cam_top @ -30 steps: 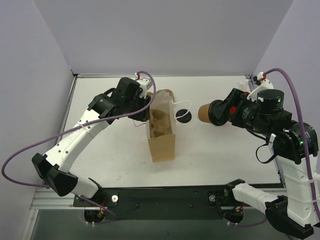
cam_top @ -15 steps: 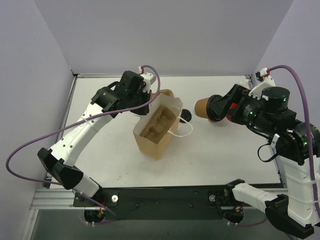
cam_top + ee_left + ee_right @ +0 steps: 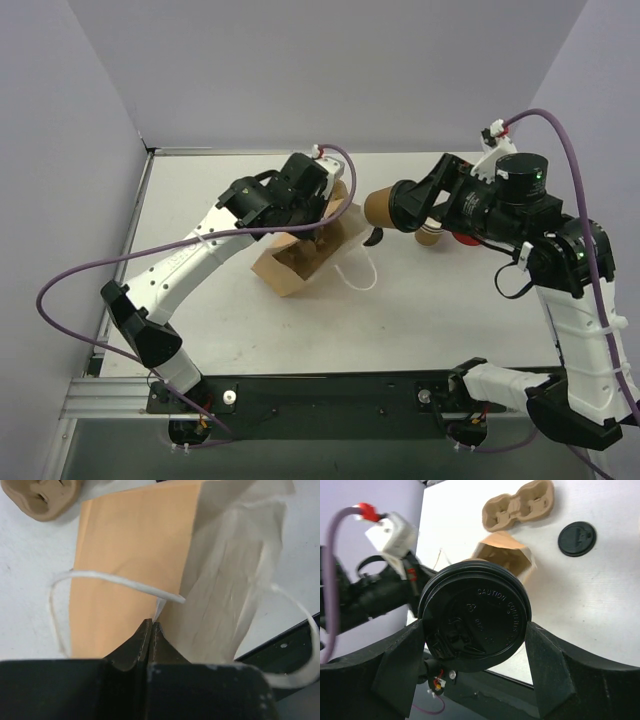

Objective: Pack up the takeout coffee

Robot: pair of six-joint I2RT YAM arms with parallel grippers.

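The takeout coffee [image 3: 379, 208], a tapered brown kraft cup with an embossed black lid, is hanging sideways above the surface at 2 o'clock from the tilted paper bag [image 3: 298, 263]. The right tool [image 3: 475, 642] is pinching its sides, and the left tool [image 3: 150, 628] is squeezing the bag's rim.

right gripper [image 3: 400, 206]: holds coffee cup [image 3: 377, 207] sideways | left gripper [image 3: 322, 209]: at tilted paper bag [image 3: 288, 270]

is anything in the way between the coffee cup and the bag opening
Nothing visible. The right gripper holds the coffee cup just off the open mouth of the paper bag, which the left gripper pinches at its rim.
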